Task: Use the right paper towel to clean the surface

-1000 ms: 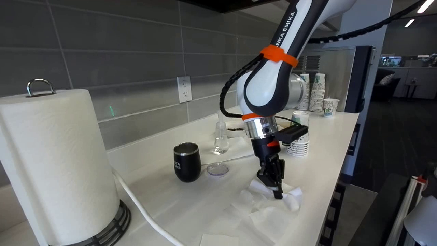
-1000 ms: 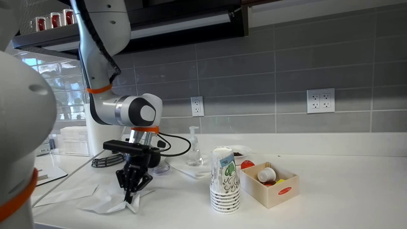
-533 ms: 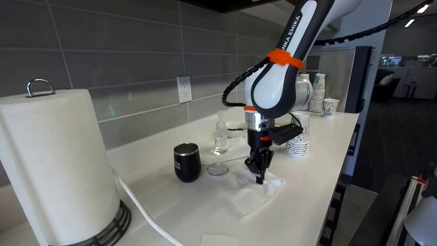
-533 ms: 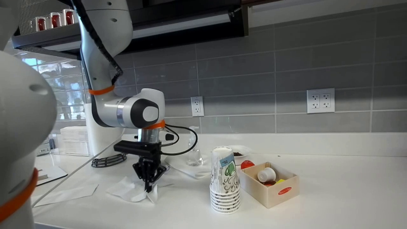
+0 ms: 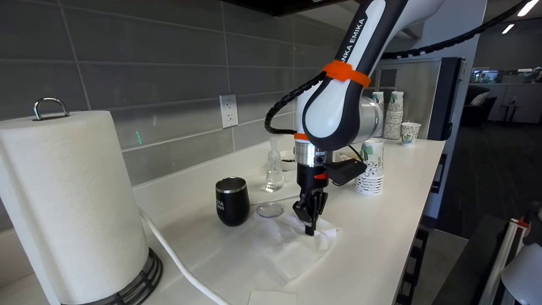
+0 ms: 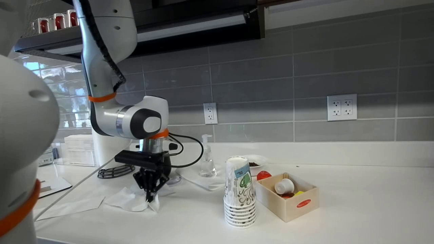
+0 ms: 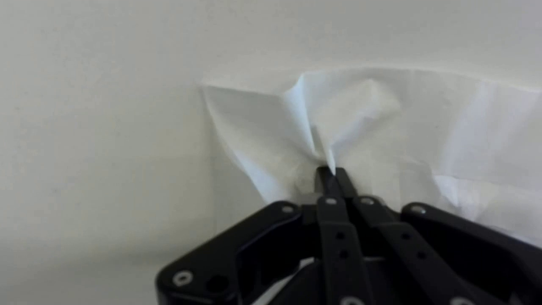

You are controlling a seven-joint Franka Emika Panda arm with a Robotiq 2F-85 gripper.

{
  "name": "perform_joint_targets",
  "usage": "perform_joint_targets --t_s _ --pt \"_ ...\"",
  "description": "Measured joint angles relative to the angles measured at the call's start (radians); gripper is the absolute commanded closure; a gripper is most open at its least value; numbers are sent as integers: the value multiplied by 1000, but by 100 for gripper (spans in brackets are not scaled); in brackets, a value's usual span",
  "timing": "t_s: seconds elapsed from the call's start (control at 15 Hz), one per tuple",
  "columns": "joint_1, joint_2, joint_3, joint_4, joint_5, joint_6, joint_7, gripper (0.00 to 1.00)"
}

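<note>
The white, crumpled paper towel point(image 5: 292, 256) lies spread on the off-white countertop surface point(image 5: 360, 262), and it shows in both exterior views point(image 6: 127, 200). My gripper point(image 5: 310, 232) points down and is shut on a pinched fold near one end of the towel; the fingertips sit close to the surface. In the wrist view the gripper point(image 7: 333, 173) has the fold between its fingertips, with the towel point(image 7: 372, 140) trailing to the right. Another flat white sheet point(image 6: 73, 207) lies apart on the countertop, cut off at the bottom of an exterior view point(image 5: 271, 298).
A black tumbler point(image 5: 232, 201) and clear lid point(image 5: 270, 209) stand close to the towel. A paper towel roll point(image 5: 72, 203), white cable point(image 5: 182, 264), soap bottle point(image 5: 274, 169), cup stack point(image 6: 240, 193) and wooden box point(image 6: 288, 200) are around. The countertop's front edge point(image 5: 408, 250) drops off.
My gripper dragged the towel from near the front edge toward the wall, then slightly toward the paper towel roll. The wrist went from tilted to more upright. The grip stayed shut.
</note>
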Motion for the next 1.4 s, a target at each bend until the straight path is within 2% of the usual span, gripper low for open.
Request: perform_joint_targets --t_s 0.13,0.27,0.53,0.8,1.13,1.4 --pt "-11 -1 31 3 28 -36 -43 100" --pt "-13 -10 31 5 23 -109 -47 100" --pt "-12 -37 -26 -11 -36 -276 16 100" --pt "-9 -56 -93 -39 -140 -376 146 100" --pt "-9 -66 -168 -49 -280 -385 311 100" --pt "-15 -70 -242 -48 -393 -281 417 100"
